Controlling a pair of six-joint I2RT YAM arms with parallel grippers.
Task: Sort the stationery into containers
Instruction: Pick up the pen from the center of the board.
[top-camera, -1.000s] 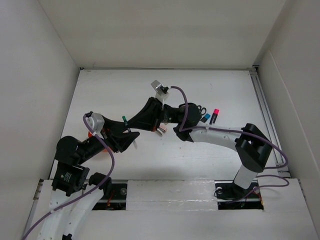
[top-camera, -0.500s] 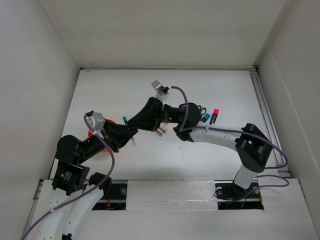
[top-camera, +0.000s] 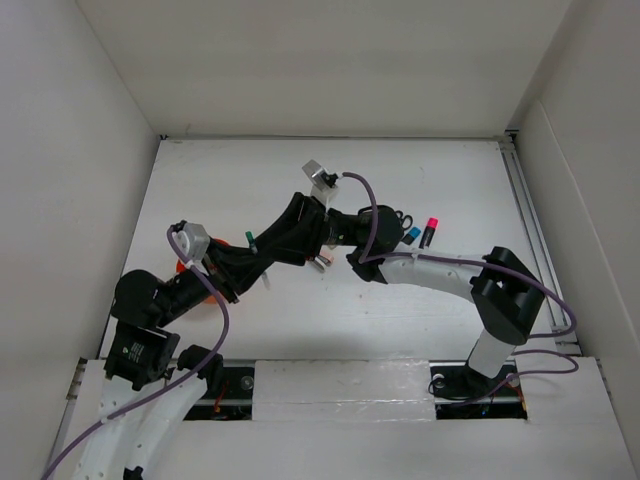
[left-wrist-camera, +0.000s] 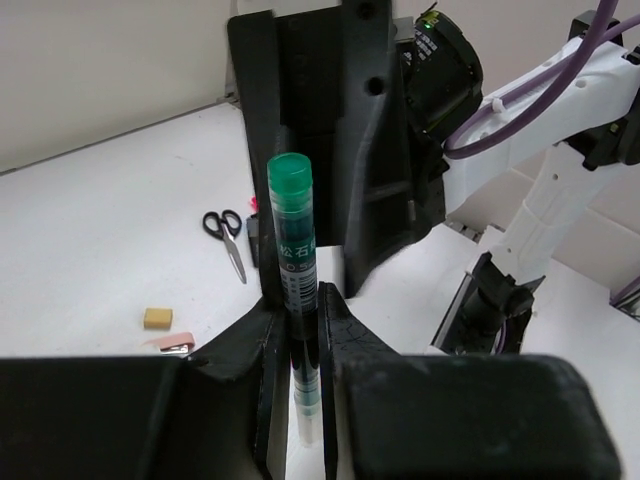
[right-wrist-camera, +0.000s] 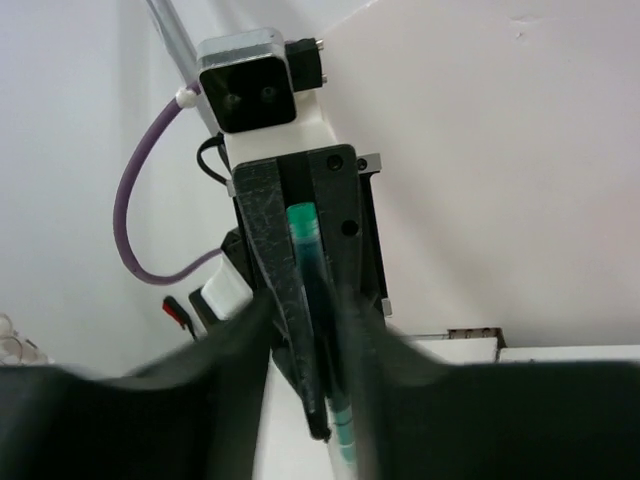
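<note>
A green-capped pen (left-wrist-camera: 290, 250) stands upright between the two arms above the table, its cap (top-camera: 247, 238) showing from above. My left gripper (left-wrist-camera: 305, 300) is shut on its lower barrel. My right gripper (right-wrist-camera: 308, 300) faces it from the other side, its blurred fingers standing apart on either side of the pen (right-wrist-camera: 305, 250). The orange cup (top-camera: 185, 268) is mostly hidden under the left arm. Black-handled scissors (left-wrist-camera: 228, 240) lie on the table behind.
A blue highlighter (top-camera: 411, 236) and a pink highlighter (top-camera: 430, 230) lie right of the scissors (top-camera: 398, 218). A yellow eraser (left-wrist-camera: 157, 318) and a pink one (left-wrist-camera: 170, 343) lie near the table's middle. White walls enclose the table (top-camera: 450, 180).
My left gripper shut on the pen. My right gripper, shut on the pen before, has spread its fingers.
</note>
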